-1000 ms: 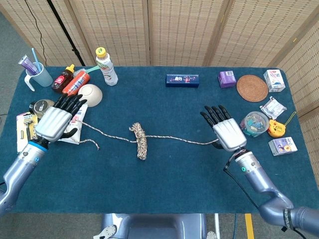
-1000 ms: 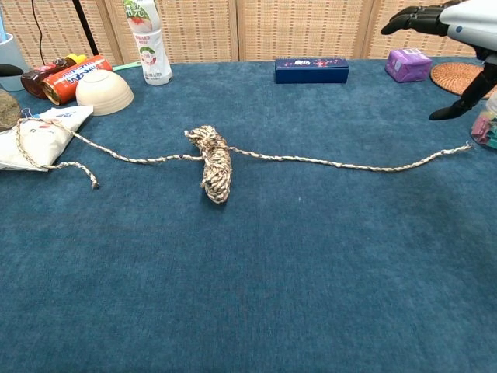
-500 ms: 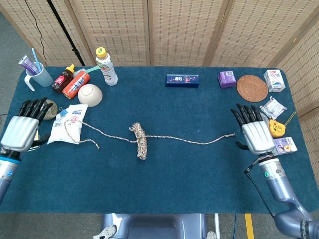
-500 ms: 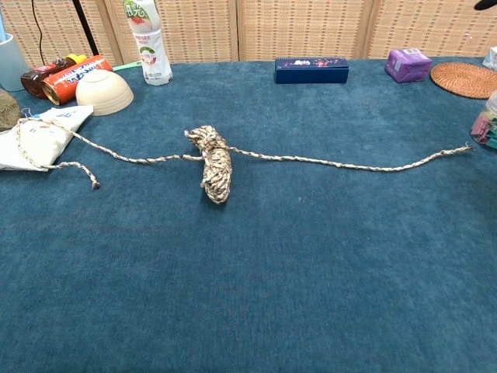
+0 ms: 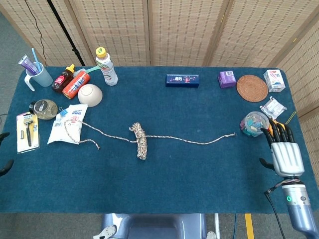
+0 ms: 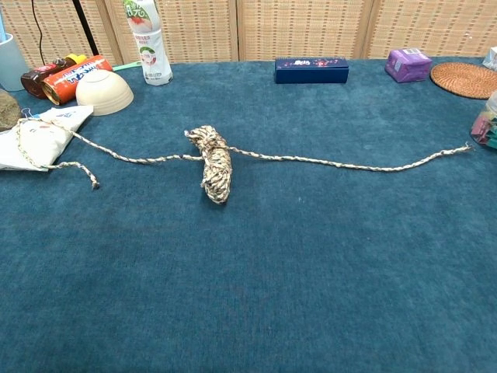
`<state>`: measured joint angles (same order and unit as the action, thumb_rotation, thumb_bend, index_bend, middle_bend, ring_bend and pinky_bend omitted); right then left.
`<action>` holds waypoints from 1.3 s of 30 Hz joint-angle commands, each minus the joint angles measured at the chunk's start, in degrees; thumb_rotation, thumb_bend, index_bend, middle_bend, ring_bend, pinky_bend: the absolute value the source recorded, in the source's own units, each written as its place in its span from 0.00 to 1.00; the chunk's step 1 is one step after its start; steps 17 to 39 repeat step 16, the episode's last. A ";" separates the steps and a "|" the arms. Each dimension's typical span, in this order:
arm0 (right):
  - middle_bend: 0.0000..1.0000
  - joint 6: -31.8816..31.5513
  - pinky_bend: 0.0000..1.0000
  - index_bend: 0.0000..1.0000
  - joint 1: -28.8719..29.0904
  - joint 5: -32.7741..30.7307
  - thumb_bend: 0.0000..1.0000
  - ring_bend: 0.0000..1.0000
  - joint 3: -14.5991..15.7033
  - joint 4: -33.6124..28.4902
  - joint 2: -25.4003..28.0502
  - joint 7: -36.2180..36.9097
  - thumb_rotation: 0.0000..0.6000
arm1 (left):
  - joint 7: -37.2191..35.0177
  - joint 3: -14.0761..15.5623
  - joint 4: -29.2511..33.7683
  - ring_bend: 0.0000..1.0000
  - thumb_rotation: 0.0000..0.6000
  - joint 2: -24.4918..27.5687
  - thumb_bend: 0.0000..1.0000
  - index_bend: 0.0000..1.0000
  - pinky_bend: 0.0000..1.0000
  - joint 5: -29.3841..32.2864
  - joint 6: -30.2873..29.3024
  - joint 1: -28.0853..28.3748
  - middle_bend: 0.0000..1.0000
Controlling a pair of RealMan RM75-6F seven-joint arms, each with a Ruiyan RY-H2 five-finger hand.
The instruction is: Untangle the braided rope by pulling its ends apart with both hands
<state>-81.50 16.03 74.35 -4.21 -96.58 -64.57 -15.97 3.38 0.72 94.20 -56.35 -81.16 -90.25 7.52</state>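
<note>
The braided rope lies loose on the blue table [image 5: 189, 174]. Its knotted bundle [image 5: 140, 141] [image 6: 216, 167] sits left of centre. One strand runs right to a free end [image 5: 233, 133] [image 6: 466, 148]. The other strand loops over a white packet [image 5: 67, 122] [image 6: 35, 136] and finishes at a free end [image 5: 97, 147] [image 6: 95, 184]. My right hand [image 5: 285, 155] hovers open at the table's right edge, well away from the rope. Of my left hand [image 5: 4, 167] only dark fingertips show at the far left edge, spread apart and holding nothing. The chest view shows neither hand.
At the back left stand a cup [image 5: 37, 74], sauce bottles [image 5: 75, 83], a bowl [image 5: 90, 94] and a drink bottle [image 5: 106, 67]. A blue box [image 5: 182, 79], purple box [image 5: 227, 78] and coaster [image 5: 251, 87] line the back. A clip jar [image 5: 254, 123] and small packets sit by my right hand.
Both hands have drawn outward and back from the rope, the left almost out of the frame and the right to the table's right edge. The rope has not moved.
</note>
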 commanded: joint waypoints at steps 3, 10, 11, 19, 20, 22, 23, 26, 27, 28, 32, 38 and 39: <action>0.00 -3.54 0.00 0.17 -3.91 1.90 0.17 0.00 2.35 -1.84 0.65 -0.13 1.00 | -1.77 2.69 0.87 0.00 1.00 0.31 0.25 0.20 0.00 -2.25 -3.35 -4.65 0.04; 0.00 -6.78 0.00 0.19 -8.19 3.46 0.17 0.00 4.19 -3.24 1.24 0.01 1.00 | -1.74 4.25 1.83 0.00 1.00 1.03 0.25 0.20 0.00 -4.19 -5.08 -7.99 0.04; 0.00 -6.84 0.00 0.19 -8.38 3.53 0.17 0.00 4.21 -3.25 1.22 0.11 1.00 | -1.73 4.21 1.89 0.00 1.00 1.03 0.25 0.20 0.00 -4.35 -5.16 -8.09 0.04; 0.00 -6.93 0.00 0.19 -9.15 3.84 0.17 0.00 4.12 -3.12 1.15 0.40 1.00 | -1.78 3.78 2.05 0.00 1.00 1.03 0.25 0.20 0.00 -4.82 -5.11 -8.40 0.04; 0.00 -6.93 0.00 0.19 -9.15 3.84 0.17 0.00 4.12 -3.12 1.15 0.40 1.00 | -1.78 3.78 2.05 0.00 1.00 1.03 0.25 0.20 0.00 -4.82 -5.11 -8.40 0.04; 0.00 -6.93 0.00 0.19 -9.15 3.84 0.17 0.00 4.12 -3.12 1.15 0.40 1.00 | -1.78 3.78 2.05 0.00 1.00 1.03 0.25 0.20 0.00 -4.82 -5.11 -8.40 0.04; 0.00 -6.93 0.00 0.19 -9.15 3.84 0.17 0.00 4.12 -3.12 1.15 0.40 1.00 | -1.78 3.78 2.05 0.00 1.00 1.03 0.25 0.20 0.00 -4.82 -5.11 -8.40 0.04; 0.00 -6.93 0.00 0.19 -9.15 3.84 0.17 0.00 4.12 -3.12 1.15 0.40 1.00 | -1.78 3.78 2.05 0.00 1.00 1.03 0.25 0.20 0.00 -4.82 -5.11 -8.40 0.04; 0.00 -6.93 0.00 0.19 -9.15 3.84 0.17 0.00 4.12 -3.12 1.15 0.40 1.00 | -1.78 3.78 2.05 0.00 1.00 1.03 0.25 0.20 0.00 -4.82 -5.11 -8.40 0.04; 0.00 -6.93 0.00 0.19 -9.15 3.84 0.17 0.00 4.12 -3.12 1.15 0.40 1.00 | -1.78 3.78 2.05 0.00 1.00 1.03 0.25 0.20 0.00 -4.82 -5.11 -8.40 0.04; 0.00 -6.93 0.00 0.19 -9.15 3.84 0.17 0.00 4.12 -3.12 1.15 0.40 1.00 | -1.78 3.78 2.05 0.00 1.00 1.03 0.25 0.20 0.00 -4.82 -5.11 -8.40 0.04; 0.00 -6.93 0.00 0.19 -9.15 3.84 0.17 0.00 4.12 -3.12 1.15 0.40 1.00 | -1.78 3.78 2.05 0.00 1.00 1.03 0.25 0.20 0.00 -4.82 -5.11 -8.40 0.04; 0.00 -6.93 0.00 0.19 -9.15 3.84 0.17 0.00 4.12 -3.12 1.15 0.40 1.00 | -1.78 3.78 2.05 0.00 1.00 1.03 0.25 0.20 0.00 -4.82 -5.11 -8.40 0.04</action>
